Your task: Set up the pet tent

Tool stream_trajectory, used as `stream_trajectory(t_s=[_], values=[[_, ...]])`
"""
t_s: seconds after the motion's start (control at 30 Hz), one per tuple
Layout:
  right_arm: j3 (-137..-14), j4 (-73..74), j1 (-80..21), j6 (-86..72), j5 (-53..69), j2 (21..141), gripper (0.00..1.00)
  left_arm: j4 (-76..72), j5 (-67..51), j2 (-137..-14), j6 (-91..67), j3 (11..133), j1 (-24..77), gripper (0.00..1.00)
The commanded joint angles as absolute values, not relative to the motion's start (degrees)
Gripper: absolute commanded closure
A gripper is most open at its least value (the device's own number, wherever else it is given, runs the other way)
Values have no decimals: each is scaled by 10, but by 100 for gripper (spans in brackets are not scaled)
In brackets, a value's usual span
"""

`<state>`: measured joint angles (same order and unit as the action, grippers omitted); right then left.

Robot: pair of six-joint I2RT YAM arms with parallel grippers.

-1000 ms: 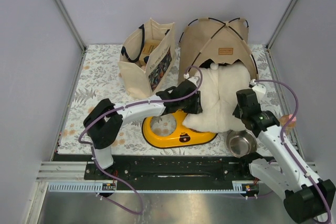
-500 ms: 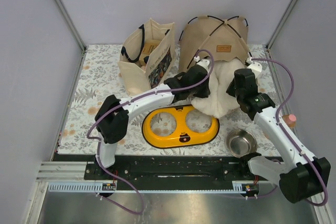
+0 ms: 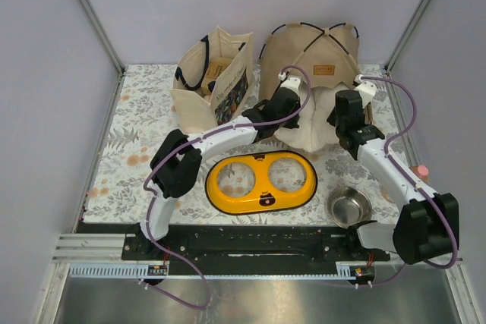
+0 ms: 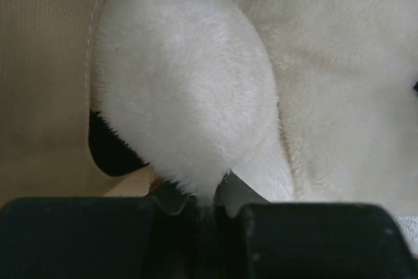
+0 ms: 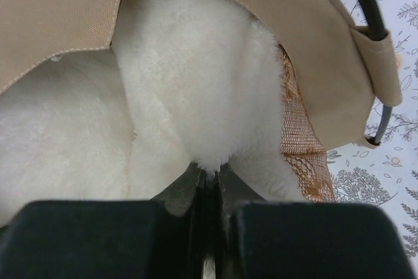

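Both arms reach forward, extended to the pet tent at the back right of the table. Left gripper and right gripper each pinch an edge of the cream pillow, which lies partly inside the doorway.

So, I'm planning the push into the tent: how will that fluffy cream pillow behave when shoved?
Probably floppy: the pillow bunches into soft lobes where the left pincer and right pincer pinch it. Likely light for its size, since two small pinches seem enough to grip it. Its pile may drag on the tent canvas rather than slide.
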<state>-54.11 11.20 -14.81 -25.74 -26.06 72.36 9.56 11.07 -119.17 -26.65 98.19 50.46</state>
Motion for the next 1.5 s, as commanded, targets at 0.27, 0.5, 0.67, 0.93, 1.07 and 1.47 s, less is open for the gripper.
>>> stream_trajectory(t_s=[0.27,0.5,0.67,0.93,1.07,1.47], values=[[-552,142,-149,-287,-291,668,17,-58,120,-1100,-277,878,511,30],[-558,202,-148,-258,-265,606,11,-41,134,-1042,-261,852,509,1],[-565,260,-148,-266,-274,565,10,-9,145,-1000,-299,835,509,1],[-525,280,-148,-314,-277,576,10,19,144,-958,-435,753,510,1],[-502,235,-144,-316,-245,605,7,4,149,-978,-477,732,509,1],[-503,106,-113,-333,-211,720,43,-90,62,-1121,-511,836,482,10]])
